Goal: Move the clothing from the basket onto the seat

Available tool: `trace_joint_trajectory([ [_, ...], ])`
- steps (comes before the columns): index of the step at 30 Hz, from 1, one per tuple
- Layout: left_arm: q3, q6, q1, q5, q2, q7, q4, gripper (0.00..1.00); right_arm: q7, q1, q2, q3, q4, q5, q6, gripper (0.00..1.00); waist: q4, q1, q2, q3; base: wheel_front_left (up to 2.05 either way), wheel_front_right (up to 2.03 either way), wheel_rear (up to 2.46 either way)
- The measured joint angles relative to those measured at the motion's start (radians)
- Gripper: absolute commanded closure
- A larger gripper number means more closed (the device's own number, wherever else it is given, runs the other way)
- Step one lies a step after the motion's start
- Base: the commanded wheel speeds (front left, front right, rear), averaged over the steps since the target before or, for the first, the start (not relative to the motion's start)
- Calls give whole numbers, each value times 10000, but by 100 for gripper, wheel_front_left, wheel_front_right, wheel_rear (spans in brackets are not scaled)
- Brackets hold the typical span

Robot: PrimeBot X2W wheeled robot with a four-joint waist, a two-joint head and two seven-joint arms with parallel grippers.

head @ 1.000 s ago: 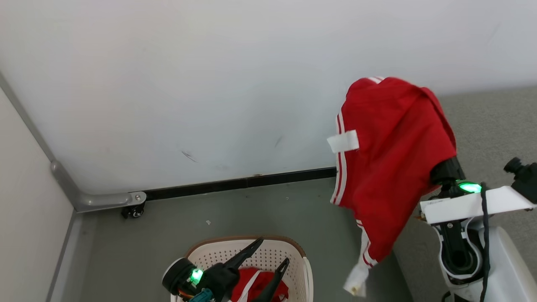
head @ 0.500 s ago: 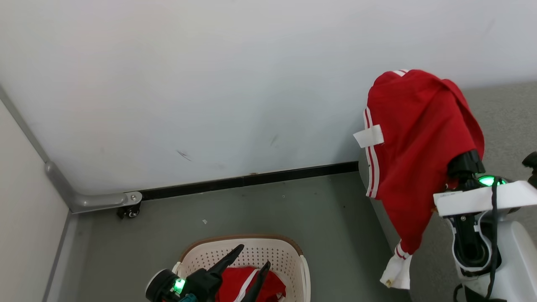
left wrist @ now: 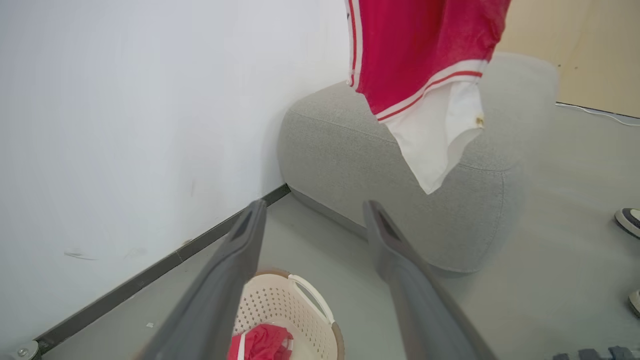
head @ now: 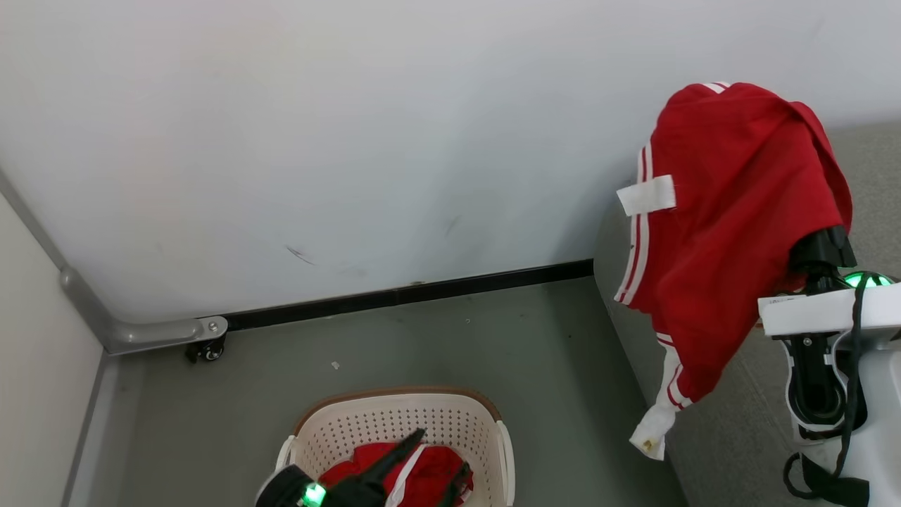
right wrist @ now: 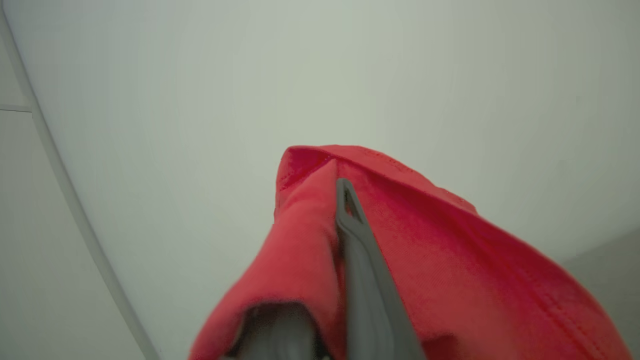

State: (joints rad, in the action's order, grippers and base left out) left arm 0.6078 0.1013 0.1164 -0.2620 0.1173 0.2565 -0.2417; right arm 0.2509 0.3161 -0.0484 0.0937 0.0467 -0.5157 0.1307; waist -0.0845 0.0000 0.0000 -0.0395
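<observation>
So the right gripper is pinched shut on a red garment that drapes over it and hangs long-ways down; the grey seat lies under it, 5 o'clock in the head view. The left gripper, wide open and empty, hovers above the basket, more red clothing inside.

Mock living room: wheeled partition wall, seat, basket.
</observation>
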Motion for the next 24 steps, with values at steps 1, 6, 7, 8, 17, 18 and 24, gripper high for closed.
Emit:
trace_joint_trajectory([
  [1, 79, 54, -59, 67, 6, 0, 12, 0, 0, 0, -6, 73, 36, 48, 0, 100, -18, 0, 0, 12, 0, 0, 0],
  [6, 201, 82, -198, 165, -59, 0, 77, 0, 0, 15, -48, 476, 336, 71, 0, 100, -125, 0, 0, 74, 0, 0, 0],
  [7, 205, 84, -237, 165, -84, 0, 82, 0, 0, 16, -77, 573, 387, 77, 0, 100, -151, 0, 0, 88, 0, 0, 0],
  [8, 207, 84, -253, 165, -107, 0, 86, 0, 0, 23, -132, 642, 445, 102, 0, 100, -178, 0, 0, 102, 0, 0, 0],
  [17, 290, 173, -256, 209, -138, 0, 157, 0, 0, 395, -635, 1448, 627, 410, 0, 100, -508, 0, 0, 258, 0, 0, 0],
  [18, 326, 173, -256, 222, -140, 0, 159, 0, 0, 394, -662, 1542, 629, 468, 0, 100, -556, 0, 0, 280, 0, 0, 0],
  [24, 573, 255, -254, 265, -159, 0, 186, 0, 0, 393, -713, 2021, 621, 602, 0, 100, -874, 0, 0, 440, 0, 0, 0],
])
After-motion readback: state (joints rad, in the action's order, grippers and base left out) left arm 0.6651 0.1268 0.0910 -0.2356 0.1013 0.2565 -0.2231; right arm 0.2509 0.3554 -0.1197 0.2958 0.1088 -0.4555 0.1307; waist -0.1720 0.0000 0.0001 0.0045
